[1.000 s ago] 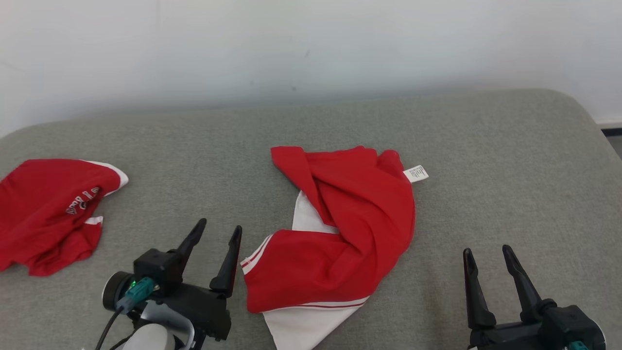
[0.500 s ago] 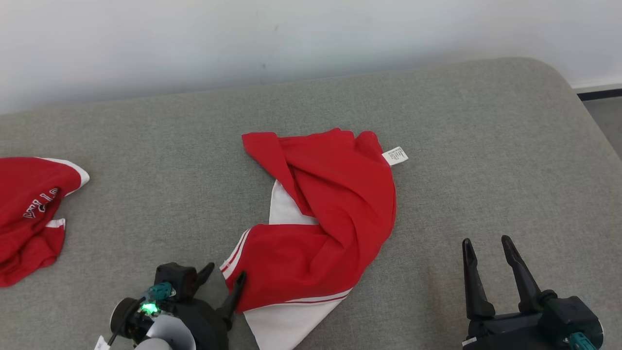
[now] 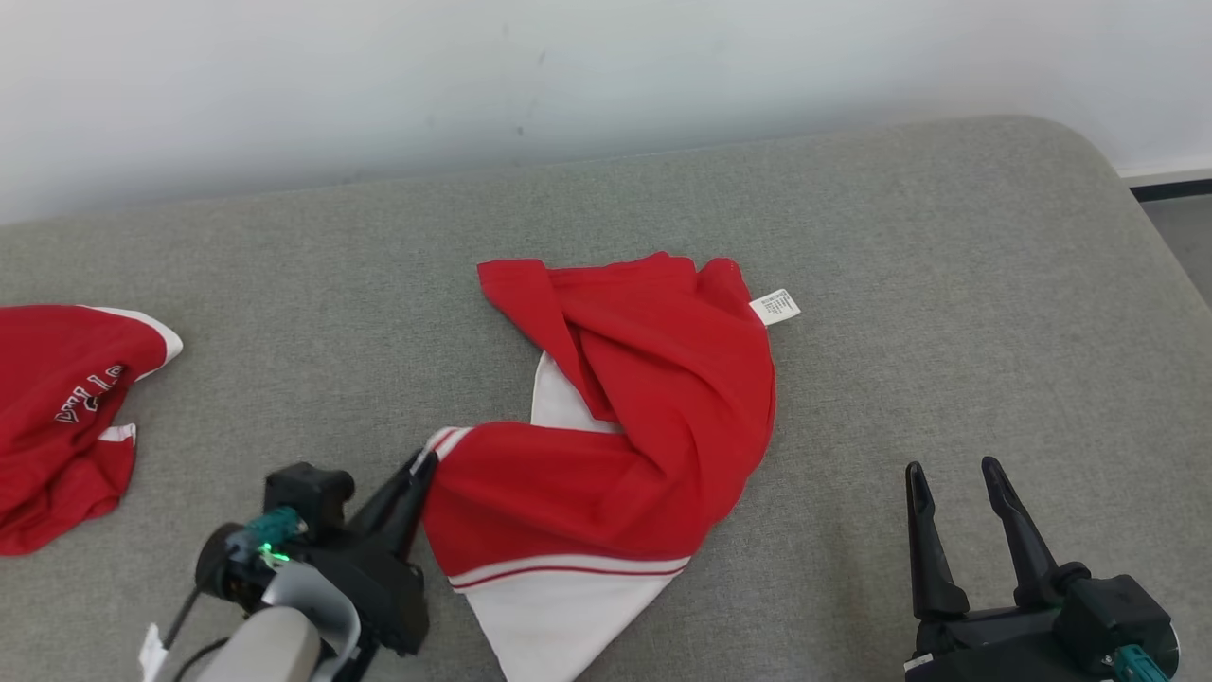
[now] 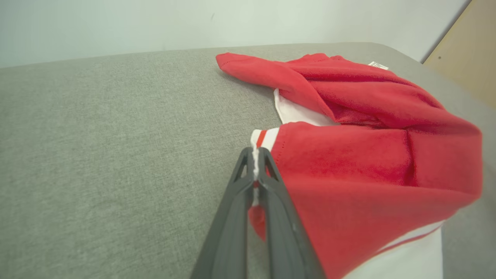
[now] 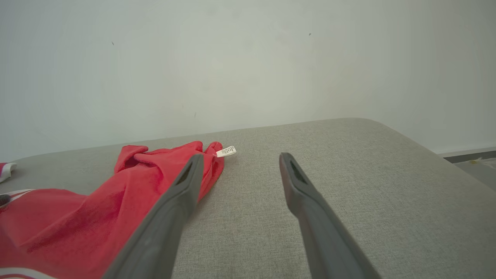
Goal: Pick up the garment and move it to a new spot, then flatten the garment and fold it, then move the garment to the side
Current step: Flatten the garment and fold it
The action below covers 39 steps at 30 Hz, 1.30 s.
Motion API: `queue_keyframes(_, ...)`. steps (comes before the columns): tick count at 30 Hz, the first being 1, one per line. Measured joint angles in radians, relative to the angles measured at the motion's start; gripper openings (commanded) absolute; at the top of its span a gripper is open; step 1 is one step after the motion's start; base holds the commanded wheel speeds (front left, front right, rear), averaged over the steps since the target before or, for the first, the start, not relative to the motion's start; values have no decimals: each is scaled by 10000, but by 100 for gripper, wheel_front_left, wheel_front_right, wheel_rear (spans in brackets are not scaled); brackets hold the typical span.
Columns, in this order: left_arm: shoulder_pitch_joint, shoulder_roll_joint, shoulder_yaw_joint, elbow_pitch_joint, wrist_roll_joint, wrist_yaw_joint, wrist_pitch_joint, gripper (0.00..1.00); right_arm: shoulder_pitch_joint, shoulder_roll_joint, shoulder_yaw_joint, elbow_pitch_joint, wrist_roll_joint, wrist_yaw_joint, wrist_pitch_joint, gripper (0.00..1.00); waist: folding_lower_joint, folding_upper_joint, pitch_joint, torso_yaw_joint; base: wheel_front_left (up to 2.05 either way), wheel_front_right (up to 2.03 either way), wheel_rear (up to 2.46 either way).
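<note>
I judge the soft red-and-white jersey garment (image 3: pixel 653 445) light and limp. It should sag and trail when lifted, so its striped cuff (image 4: pixel 261 138) is a sound hold. My left gripper (image 3: pixel 423 466) is clamped on that cuff; my right gripper (image 3: pixel 951 464) stands apart, empty. The garment lies crumpled and twisted mid-way across the grey fabric cushion (image 3: pixel 900 237).

The left gripper (image 3: pixel 423 466), a second ago spread wide at the garment's (image 3: pixel 663 398) 8 o'clock side, has dropped astride the striped cuff (image 3: pixel 445 439) and clamped onto it, fingers aimed toward 1 o'clock; the cuff is now pinched narrow; the red fold behind it has bunched; the white hem (image 3: pixel 559 616) at 6 o'clock shows wider; the head camera has tilted slightly.
</note>
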Motion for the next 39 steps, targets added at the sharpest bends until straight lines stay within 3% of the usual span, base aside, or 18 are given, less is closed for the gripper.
queue_keyframes(5, -434, 295, 293, 63, -38, 4, -286, 0, -13, 0, -4, 17, 71, 0, 0, 100, 0, 0, -25, 122, 0, 0, 0)
queue_keyframes(11, -1279, 1126, 859, 198, -56, 71, -408, 0, -108, 0, 31, 40, 71, 0, 0, 100, 0, 0, 23, 130, 0, 0, 0)
queue_keyframes(15, -1578, 1852, 1312, 1043, -253, 82, -508, 0, -287, 2, 155, 128, 71, -2, 0, 100, 0, 0, 93, -64, 0, 0, 0)
queue_keyframes(18, -1579, 1950, 1367, 1555, -247, 81, -585, 1, -299, 2, 176, 157, 82, -2, 0, 100, 0, 0, 137, -200, 0, 0, 0)
queue_keyframes(19, -1579, 1952, 1419, 1653, -226, 94, -648, 25, -299, 0, 178, 161, 98, -2, 0, 100, 0, 0, 148, -236, 0, 0, 0)
queue_keyframes(20, -1578, 1950, 1484, 1695, -211, 130, -669, 100, -298, -2, 180, 165, 113, 0, 0, 100, 0, 0, 153, -263, 0, 0, 0)
queue_keyframes(26, -1209, 1787, 2439, 407, 284, 412, -734, 100, -236, 2, 121, 201, 169, -2, 0, 100, 0, 0, 13, -131, 0, 0, 0)
queue_keyframes(39, 1941, 593, 4357, -3122, 1672, 704, -744, 100, 11, 2, 38, 199, 349, -2, 0, 100, -2, 0, -655, 664, 0, 0, 0)
